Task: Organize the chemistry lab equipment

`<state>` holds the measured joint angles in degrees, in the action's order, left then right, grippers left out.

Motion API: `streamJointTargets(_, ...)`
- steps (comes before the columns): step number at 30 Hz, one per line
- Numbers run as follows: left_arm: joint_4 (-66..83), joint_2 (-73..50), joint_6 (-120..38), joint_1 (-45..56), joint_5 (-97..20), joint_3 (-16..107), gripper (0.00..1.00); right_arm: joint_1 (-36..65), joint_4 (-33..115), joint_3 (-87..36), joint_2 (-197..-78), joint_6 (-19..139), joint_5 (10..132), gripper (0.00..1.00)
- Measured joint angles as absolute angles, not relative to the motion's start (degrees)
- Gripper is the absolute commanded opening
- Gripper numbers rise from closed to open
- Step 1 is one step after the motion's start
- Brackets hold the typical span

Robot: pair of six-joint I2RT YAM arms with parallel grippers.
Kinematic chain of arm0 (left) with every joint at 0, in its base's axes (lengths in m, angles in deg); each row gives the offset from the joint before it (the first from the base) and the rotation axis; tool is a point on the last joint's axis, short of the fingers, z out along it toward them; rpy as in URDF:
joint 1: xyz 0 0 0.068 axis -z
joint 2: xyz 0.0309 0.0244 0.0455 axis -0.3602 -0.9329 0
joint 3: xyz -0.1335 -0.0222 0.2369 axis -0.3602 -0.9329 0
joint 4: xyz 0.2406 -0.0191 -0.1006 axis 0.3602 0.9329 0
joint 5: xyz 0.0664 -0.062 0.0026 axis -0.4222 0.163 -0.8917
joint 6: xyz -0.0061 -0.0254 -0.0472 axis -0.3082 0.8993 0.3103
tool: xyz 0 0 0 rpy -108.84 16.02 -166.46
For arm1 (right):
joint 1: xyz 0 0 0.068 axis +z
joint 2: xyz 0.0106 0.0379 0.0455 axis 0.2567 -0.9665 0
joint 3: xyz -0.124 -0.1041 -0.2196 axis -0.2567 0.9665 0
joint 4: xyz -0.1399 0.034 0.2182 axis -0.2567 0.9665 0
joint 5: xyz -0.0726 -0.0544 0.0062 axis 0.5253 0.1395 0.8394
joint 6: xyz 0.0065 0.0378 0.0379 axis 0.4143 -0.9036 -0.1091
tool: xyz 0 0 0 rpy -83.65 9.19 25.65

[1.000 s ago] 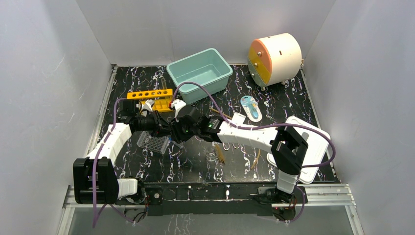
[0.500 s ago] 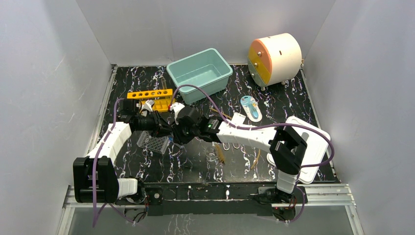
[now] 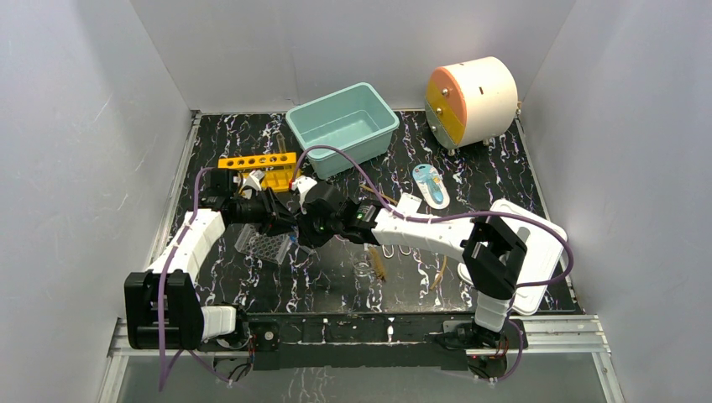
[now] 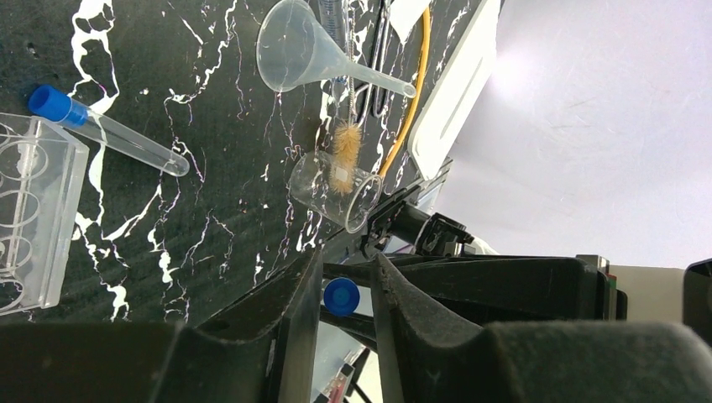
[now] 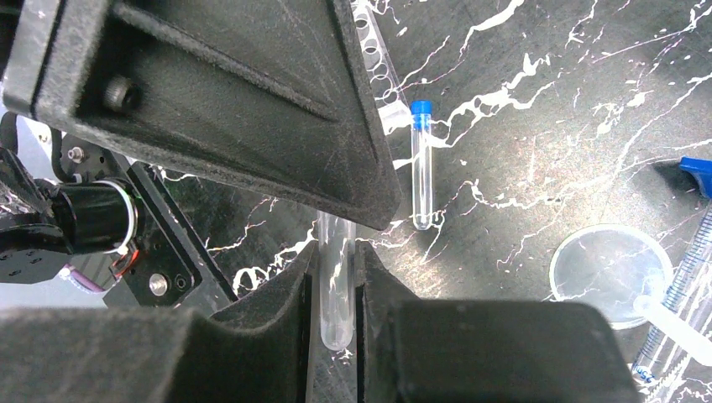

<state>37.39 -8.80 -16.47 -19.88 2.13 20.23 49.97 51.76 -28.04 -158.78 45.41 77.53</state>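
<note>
My right gripper (image 5: 336,256) is shut on a clear blue-capped tube (image 5: 333,302) and holds it above the table. In the top view it meets my left gripper (image 3: 288,220) near the middle left. In the left wrist view the tube's blue cap (image 4: 341,295) shows end-on between my left fingers (image 4: 295,302), with a thin gap on one side. A second blue-capped tube (image 5: 421,164) lies on the table beside a clear rack (image 4: 34,218). The yellow holed rack (image 3: 256,161) stands behind the arms. A small beaker (image 4: 336,191) lies beside the brush (image 4: 344,151).
A teal bin (image 3: 342,126) stands at the back, a white and orange drum (image 3: 470,101) at the back right, and a white tray (image 3: 531,252) at the right. A funnel (image 4: 306,54), amber tubing (image 4: 411,92), a glass dish (image 5: 611,273) and wire clips (image 3: 399,250) lie mid-table.
My right gripper has closed on the tube beside my left gripper. The left arm has barely moved.
</note>
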Motion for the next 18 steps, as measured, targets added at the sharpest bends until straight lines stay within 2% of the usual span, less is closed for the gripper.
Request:
streamJointTargets(3, 37.45, -8.61, -16.80, -19.88, 1.93, 20.23, 0.23, 49.94, 51.78, -28.04, -158.78, 45.41, 77.53, 0.20)
streamJointTargets(6, 37.71, -8.41, -16.97, -19.88, 1.58, 20.23, 0.31, 49.94, 51.78, -28.04, -158.78, 45.36, 77.53, 0.20)
streamJointTargets(9, 38.33, -8.19, -17.36, -19.88, 0.88, 20.23, 0.33, 49.84, 51.80, -28.04, -158.78, 45.19, 77.51, 0.20)
streamJointTargets(14, 39.77, -7.80, -18.17, -19.88, -0.47, 20.23, 0.23, 49.57, 51.95, -28.04, -158.80, 44.95, 76.99, 0.20)
streamJointTargets(18, 40.34, -7.56, -18.37, -19.81, -0.82, 20.23, 0.22, 49.62, 52.19, -28.04, -159.09, 44.79, 76.55, 0.20)
